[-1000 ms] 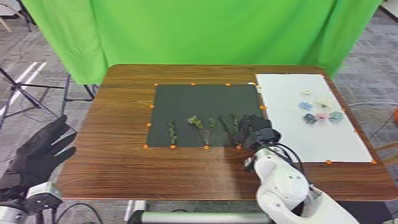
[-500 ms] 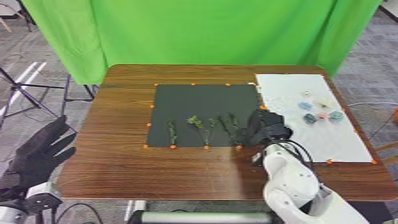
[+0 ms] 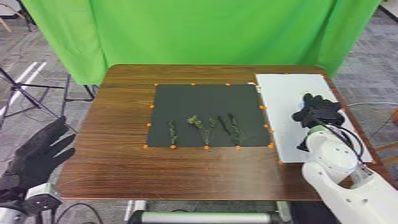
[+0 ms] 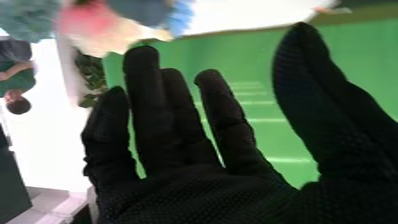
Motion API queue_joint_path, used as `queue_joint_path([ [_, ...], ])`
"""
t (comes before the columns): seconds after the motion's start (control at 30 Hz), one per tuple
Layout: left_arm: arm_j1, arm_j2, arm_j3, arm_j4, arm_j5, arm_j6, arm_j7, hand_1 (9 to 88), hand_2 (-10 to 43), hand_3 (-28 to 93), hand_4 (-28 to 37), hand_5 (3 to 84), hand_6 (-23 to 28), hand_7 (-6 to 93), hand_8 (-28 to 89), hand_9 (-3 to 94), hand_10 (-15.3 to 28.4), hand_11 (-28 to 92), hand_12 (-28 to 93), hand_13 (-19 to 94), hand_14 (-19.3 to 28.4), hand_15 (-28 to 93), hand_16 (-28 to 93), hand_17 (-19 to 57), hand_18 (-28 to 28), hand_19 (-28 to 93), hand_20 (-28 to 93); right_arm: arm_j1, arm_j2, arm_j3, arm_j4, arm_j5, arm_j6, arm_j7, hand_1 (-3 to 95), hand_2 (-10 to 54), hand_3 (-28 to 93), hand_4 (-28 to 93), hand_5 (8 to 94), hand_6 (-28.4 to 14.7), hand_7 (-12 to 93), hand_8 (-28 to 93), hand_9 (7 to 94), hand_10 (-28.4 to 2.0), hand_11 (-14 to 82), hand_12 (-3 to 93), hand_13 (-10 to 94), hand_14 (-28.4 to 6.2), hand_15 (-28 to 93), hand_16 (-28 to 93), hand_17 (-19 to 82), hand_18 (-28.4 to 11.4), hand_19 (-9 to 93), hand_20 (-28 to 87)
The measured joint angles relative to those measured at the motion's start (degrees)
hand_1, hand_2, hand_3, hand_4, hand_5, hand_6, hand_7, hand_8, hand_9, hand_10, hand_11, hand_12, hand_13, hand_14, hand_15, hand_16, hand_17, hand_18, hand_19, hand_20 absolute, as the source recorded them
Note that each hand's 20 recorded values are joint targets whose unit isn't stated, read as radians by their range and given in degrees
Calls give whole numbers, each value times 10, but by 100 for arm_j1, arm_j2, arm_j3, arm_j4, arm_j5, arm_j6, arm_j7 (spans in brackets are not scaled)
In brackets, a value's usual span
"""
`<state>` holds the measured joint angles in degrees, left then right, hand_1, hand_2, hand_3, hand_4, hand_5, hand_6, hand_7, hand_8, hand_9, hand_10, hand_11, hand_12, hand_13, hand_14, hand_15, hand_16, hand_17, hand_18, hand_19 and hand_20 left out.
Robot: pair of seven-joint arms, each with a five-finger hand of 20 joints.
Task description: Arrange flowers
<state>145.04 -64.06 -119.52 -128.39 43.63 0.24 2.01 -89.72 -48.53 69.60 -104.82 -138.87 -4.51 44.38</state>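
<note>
In the head view my right hand (image 3: 318, 112) is over the white sheet (image 3: 286, 95), covering most of the flower heads there. In the right wrist view the right hand (image 4: 191, 165) is open, its fingers straight and holding nothing, with pink, cream, blue and teal flower heads (image 4: 84, 22) just beyond the fingertips. Green stems (image 3: 204, 131) lie side by side along the near part of the dark sheet (image 3: 195, 102). At the left edge my left hand (image 3: 37, 155) rests open beside the table, fingers extended.
The brown table (image 3: 115, 155) carries both sheets, with small orange markers (image 3: 206, 147) along their edges. A green curtain (image 3: 195, 35) hangs behind the far edge. Tripod legs (image 3: 35, 95) stand left of the table.
My right hand has moved rightward and away from the stems, from the dark sheet's right side onto the white sheet over the flower heads. The left hand has kept still.
</note>
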Motion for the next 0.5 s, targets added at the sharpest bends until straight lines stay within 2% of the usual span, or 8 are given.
queue_joint_path([
  [0.17, 1, -7, -24, -1, 1, -3, -1, 235, -32, 697, -265, 212, 2, 181, -97, 169, 86, 92, 203, 129, 115, 163, 77, -128, 181, 345, 97, 13, 19, 45, 224, 63, -270, 57, 309, -95, 887, -278, 315, -44, 292, -131, 379, -159, 229, 242, 430, -108, 537, 169, 161, -201, 747, 504],
  [0.3, 2, -7, -49, -1, 1, -3, -1, 234, -32, 698, -264, 212, 1, 180, -96, 169, 84, 92, 203, 129, 115, 164, 77, -127, 181, 345, 97, -6, 19, 50, 341, 129, -319, 71, 344, -95, 881, -281, 404, -28, 334, -154, 477, -130, 298, 238, 535, -80, 529, 197, 207, -201, 772, 499],
  [0.33, 2, -7, -54, -1, 1, -3, -1, 235, -31, 697, -265, 212, 2, 180, -97, 169, 85, 92, 203, 129, 114, 164, 77, -128, 181, 345, 97, -13, 19, 47, 381, 133, -282, 69, 400, -95, 848, -279, 472, -15, 387, -94, 587, -99, 263, 328, 608, -53, 502, 279, 240, -200, 788, 498],
  [0.4, 2, -7, -60, -1, 1, -3, 0, 236, -30, 696, -264, 212, 2, 180, -96, 170, 85, 94, 203, 130, 114, 165, 77, -128, 181, 345, 97, -23, 21, 5, 486, 114, -46, 64, 486, -95, 811, -281, 605, 10, 492, 9, 774, -66, 224, 468, 734, -28, 494, 368, 294, -200, 816, 505],
  [0.47, 2, -4, -64, -1, 1, -3, 0, 236, -29, 697, -263, 212, 2, 180, -96, 171, 85, 95, 203, 130, 115, 166, 77, -128, 181, 345, 97, -29, 39, -93, 604, 27, 475, 51, 511, -95, 812, -281, 684, 17, 498, 21, 850, -58, 212, 515, 793, -28, 524, 371, 320, -200, 829, 511],
  [0.5, 2, -1, -69, -1, 0, -3, 1, 235, -29, 698, -262, 212, 2, 180, -96, 171, 85, 96, 203, 130, 115, 166, 76, -128, 181, 345, 97, -44, 50, -143, 644, -40, 783, 33, 511, -95, 816, -282, 700, 16, 491, 18, 861, -56, 213, 519, 803, -28, 532, 369, 325, -200, 831, 512],
])
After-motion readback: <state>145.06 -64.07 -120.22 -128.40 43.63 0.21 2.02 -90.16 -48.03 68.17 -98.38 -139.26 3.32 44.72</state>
